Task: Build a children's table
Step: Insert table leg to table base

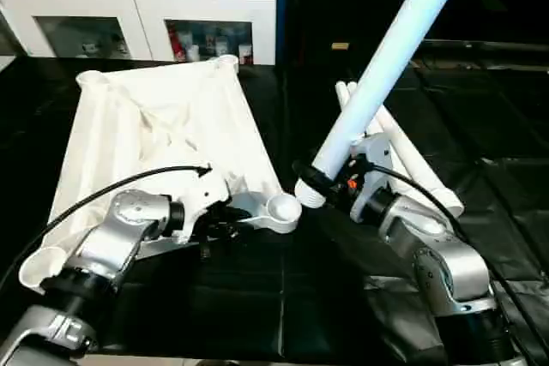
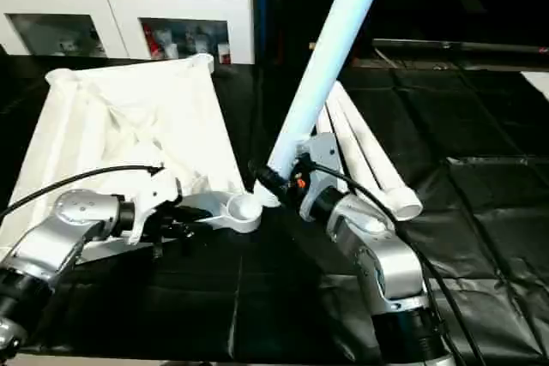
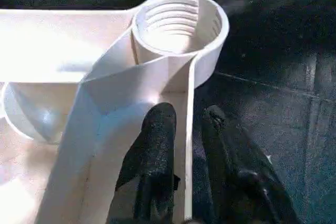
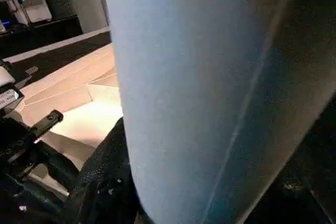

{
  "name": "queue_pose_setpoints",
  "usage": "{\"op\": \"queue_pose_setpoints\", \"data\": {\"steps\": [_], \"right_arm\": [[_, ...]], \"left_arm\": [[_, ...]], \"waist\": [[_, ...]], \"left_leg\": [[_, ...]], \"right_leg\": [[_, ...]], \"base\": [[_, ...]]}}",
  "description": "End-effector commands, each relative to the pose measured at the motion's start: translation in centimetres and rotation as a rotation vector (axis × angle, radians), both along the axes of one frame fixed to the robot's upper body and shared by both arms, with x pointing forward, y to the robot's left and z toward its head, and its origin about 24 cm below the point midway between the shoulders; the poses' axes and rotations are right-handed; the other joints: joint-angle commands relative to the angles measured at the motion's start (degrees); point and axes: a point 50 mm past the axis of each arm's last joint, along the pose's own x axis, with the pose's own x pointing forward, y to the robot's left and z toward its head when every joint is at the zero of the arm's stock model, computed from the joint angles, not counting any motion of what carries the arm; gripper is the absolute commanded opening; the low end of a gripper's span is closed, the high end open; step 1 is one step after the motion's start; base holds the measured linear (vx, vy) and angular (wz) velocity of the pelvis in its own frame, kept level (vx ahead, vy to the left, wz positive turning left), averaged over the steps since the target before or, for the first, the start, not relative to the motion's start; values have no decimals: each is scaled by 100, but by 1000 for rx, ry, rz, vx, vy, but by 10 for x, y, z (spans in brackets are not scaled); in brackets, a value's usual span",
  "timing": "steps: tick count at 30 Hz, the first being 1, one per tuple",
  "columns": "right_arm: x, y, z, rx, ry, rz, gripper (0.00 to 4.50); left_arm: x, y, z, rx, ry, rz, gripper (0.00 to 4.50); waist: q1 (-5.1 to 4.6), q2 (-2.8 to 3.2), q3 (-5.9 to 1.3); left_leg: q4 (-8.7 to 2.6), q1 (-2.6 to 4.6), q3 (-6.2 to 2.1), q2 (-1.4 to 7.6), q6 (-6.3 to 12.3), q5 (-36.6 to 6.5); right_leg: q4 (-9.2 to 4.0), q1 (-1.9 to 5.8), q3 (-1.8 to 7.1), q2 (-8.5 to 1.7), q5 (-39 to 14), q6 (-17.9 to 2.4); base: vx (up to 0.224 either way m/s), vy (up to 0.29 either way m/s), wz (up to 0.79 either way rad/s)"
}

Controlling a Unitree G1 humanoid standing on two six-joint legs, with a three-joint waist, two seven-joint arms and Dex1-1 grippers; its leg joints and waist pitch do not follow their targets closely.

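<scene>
While the right gripper (image 1: pixel 330 184) pinches a leg (image 1: pixel 390 62) near its butt, the leg slants up and away from the socket (image 1: pixel 283 208), its butt just beside the socket's rim, not yet over the bore. The left gripper (image 3: pixel 185 124), fingers slightly apart, straddles the top's (image 1: pixel 163 126) edge wall just behind that socket. Spare legs (image 2: pixel 369 156) lie beyond the right gripper, on the side away from the socket.

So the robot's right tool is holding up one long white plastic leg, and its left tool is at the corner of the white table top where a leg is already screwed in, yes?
Not quite. The round threaded corner socket beside the left tool is empty, as the left wrist view shows; no leg is screwed in. The rest holds: the right tool holds up one long white plastic leg, and the left tool is at that corner of the white ribbed table top.
</scene>
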Motion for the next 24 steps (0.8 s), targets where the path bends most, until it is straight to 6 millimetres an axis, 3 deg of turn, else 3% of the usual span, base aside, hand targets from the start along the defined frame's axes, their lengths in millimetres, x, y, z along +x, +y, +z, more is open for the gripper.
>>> {"op": "queue_pose_setpoints", "data": {"steps": [1, 5, 9, 15, 21, 24], "right_arm": [[4, 3, 6, 2, -28, 15, 195], [5, 5, 7, 5, -28, 21, 195], [7, 7, 7, 5, -11, 30, 195], [10, 12, 8, -11, -13, 66, 195], [12, 21, 5, -42, 37, 138, 195], [13, 25, 2, -62, 61, 182, 195]], "left_arm": [[-5, 7, -9, 38, 42, 25, 100], [-5, 10, -10, 50, 47, 42, 64], [-5, 12, -11, 71, 53, 61, 37], [-7, 14, -13, 149, 79, 43, 2], [-6, 11, -9, 183, 69, 6, 0], [-5, 8, -7, 177, 57, -18, 0]], "waist": [[4, -52, -319], [2, -52, -312], [11, -91, -316], [-11, -85, -308], [-14, -101, -326], [-12, -102, -318]], "left_leg": [[-436, 121, -127, 319, -74, -1205], [-445, 145, -129, 326, -120, -1275], [-446, 139, -125, 326, -115, -1215], [-466, 147, -138, 332, -183, -1318], [-447, 142, -130, 321, -142, -1143], [-444, 149, -126, 320, -156, -1221]], "right_leg": [[-508, 151, 298, -512, -912, -1020], [-522, 128, 305, -509, -1030, -1000], [-506, 136, 304, -510, -881, -1004], [-510, 129, 304, -509, -993, -992], [-477, 151, 302, -498, -582, -1089], [-488, 149, 304, -503, -682, -1112]], "base": [[0, 0, 0], [0, 0, 0], [0, 0, 0], [0, 0, 0], [0, 0, 0], [0, 0, 0]]}}
